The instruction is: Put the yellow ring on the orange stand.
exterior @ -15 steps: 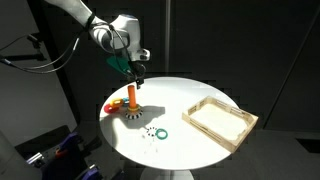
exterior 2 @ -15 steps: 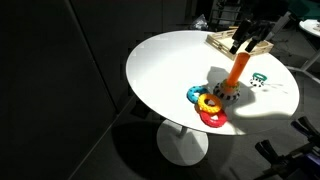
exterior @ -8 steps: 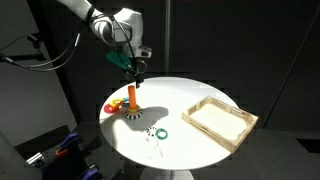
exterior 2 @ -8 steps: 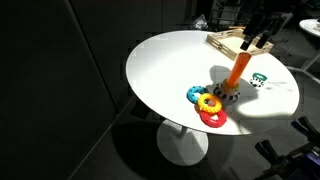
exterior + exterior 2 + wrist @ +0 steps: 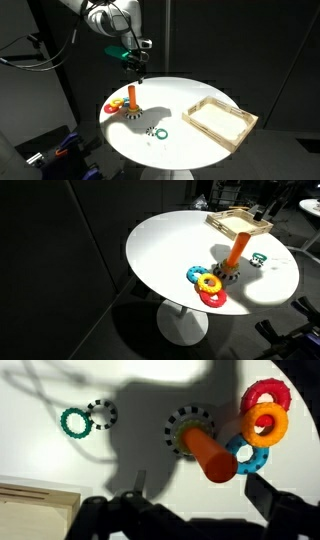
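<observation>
Hand (image 5: 139,72) hangs open, holding nothing, over the round white surface (image 5: 185,95). Wooden tray (image 5: 220,120) sits at the surface's right edge, with bare room between it and the orange stand (image 5: 131,98) left of centre. Yellow ring (image 5: 176,433) lies around the stand's foot; green ring (image 5: 74,422) lies apart.

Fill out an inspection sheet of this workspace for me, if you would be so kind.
Surface: round white table, shadowed in places.
Job's things: orange stand upright; yellow ring seemingly round its foot.
Clutter: red ring, orange-yellow ring and blue ring bunched beside the stand; green ring; dark toothed ring; wooden tray.
Claw: open, empty, above the stand.
Cables: dark loop behind the arm.
Surroundings: dark, some equipment seen.
</observation>
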### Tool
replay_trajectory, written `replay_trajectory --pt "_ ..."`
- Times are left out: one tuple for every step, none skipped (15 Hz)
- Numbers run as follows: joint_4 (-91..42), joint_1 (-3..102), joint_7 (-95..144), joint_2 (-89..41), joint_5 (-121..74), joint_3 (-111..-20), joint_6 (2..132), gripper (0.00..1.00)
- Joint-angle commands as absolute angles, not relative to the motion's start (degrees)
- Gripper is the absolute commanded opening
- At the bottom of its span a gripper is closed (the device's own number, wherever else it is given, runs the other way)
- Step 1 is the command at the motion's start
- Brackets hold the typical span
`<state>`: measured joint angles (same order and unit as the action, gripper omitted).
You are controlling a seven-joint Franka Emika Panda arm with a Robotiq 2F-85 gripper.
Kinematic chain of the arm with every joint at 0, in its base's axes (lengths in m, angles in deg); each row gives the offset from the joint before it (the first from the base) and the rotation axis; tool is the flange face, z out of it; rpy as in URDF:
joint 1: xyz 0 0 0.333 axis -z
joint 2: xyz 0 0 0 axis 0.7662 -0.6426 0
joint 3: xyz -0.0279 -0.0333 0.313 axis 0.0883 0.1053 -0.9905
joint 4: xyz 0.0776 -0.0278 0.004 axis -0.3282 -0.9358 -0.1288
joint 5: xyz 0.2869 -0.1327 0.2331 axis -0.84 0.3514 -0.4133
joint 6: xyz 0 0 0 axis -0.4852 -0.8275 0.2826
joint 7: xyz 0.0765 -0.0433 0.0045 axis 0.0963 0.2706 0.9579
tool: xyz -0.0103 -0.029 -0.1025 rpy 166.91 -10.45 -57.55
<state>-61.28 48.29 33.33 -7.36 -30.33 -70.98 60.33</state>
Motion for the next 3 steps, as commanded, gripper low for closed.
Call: replay_trajectory --pt "-61.23 48.29 33.30 -7.50 -30.32 -71.03 60.17 1.00" --pt "-61.23 48.29 33.30 -7.66 -30.32 -71.04 60.18 1.00" --pt "-61.23 48.28 33.30 -7.77 -30.32 -71.05 60.19 1.00"
